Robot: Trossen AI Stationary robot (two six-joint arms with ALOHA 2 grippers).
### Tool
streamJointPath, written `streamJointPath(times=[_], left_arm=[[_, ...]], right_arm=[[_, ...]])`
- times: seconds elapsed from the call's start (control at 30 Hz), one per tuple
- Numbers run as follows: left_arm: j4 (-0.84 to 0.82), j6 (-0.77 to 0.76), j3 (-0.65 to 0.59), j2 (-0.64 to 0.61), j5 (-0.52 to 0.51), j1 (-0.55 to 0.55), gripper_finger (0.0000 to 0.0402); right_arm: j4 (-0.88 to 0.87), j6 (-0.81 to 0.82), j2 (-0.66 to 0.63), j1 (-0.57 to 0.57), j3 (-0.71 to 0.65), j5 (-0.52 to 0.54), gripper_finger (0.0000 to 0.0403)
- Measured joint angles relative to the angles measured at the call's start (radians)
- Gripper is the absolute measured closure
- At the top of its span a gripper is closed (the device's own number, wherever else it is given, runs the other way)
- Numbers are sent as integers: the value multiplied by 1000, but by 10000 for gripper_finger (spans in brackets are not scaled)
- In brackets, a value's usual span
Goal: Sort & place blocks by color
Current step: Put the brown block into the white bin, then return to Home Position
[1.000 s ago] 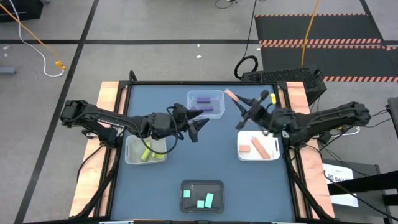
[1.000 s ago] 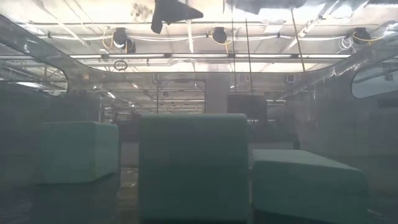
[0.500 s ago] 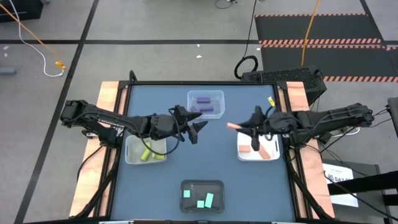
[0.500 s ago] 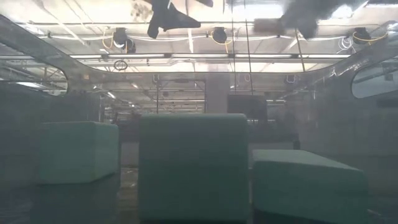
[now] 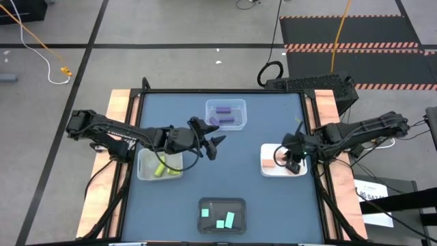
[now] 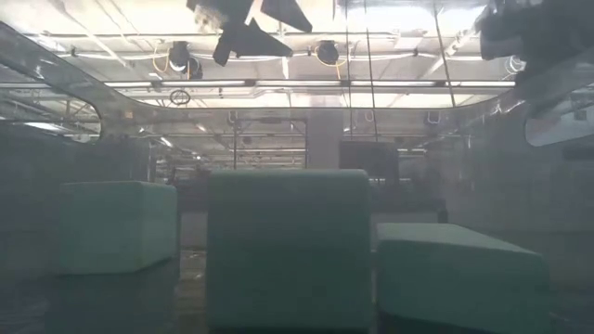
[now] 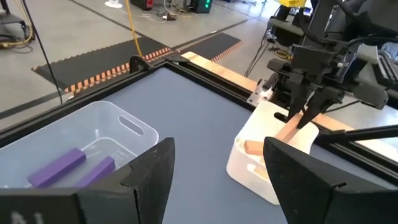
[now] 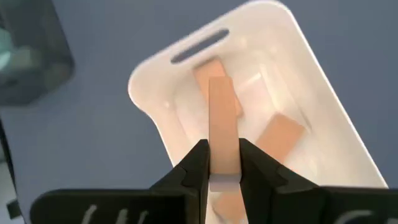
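My right gripper [image 5: 287,158] hangs over the white tray [image 5: 268,166] at the table's right, shut on a salmon-orange bar [image 8: 222,127]. Two more salmon blocks [image 8: 281,135] lie in that tray. My left gripper [image 5: 217,145] stands open in the air near the table's middle, between the clear tray and the translucent tray, with nothing between its fingers. Purple blocks [image 5: 226,113] lie in the clear tray at the far middle, yellow-green ones [image 5: 160,168] in the translucent tray at the left, and cyan ones [image 5: 222,219] in the black tray at the near edge. My right gripper pinches one end of the salmon bar [image 8: 222,167] between its two fingers. The fingers slant steeply down from the table's right side and lie along the bar. The bar sticks out past the fingertips, tilted, its free end [image 7: 286,132] low over the white tray; whether it touches the tray, I cannot tell.
The four trays stand spread over the blue table top [image 5: 205,178], with open surface between them. Wooden rails [image 5: 119,109] run along the table's left and right edges. In the low view the cyan blocks [image 6: 288,246] fill the foreground.
My right gripper has carried the salmon bar from beside the clear tray toward the table's right and near edges and down over the white tray. It has tipped from nearly level to steeply downward and rolled, so the bar now points into the tray.
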Motion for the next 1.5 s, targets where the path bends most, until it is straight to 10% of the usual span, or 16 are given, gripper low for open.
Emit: streamJointPath(times=[0.37, 0.73, 1.2, 1.5], left_arm=[[-26, 97, 0, 0, 24, -6, 158], [-81, 122, 0, -9, 53, -6, 158], [-726, 72, -1, -347, 123, 60, 158], [-706, 78, -163, -595, 106, 8, 158]], right_arm=[[-25, 11, 0, 34, 0, 2, 337], [-20, 23, 0, 34, 0, 2, 232], [-37, -70, -1, 16, 0, 173, 214], [-13, -60, -4, 16, 0, 299, 215]])
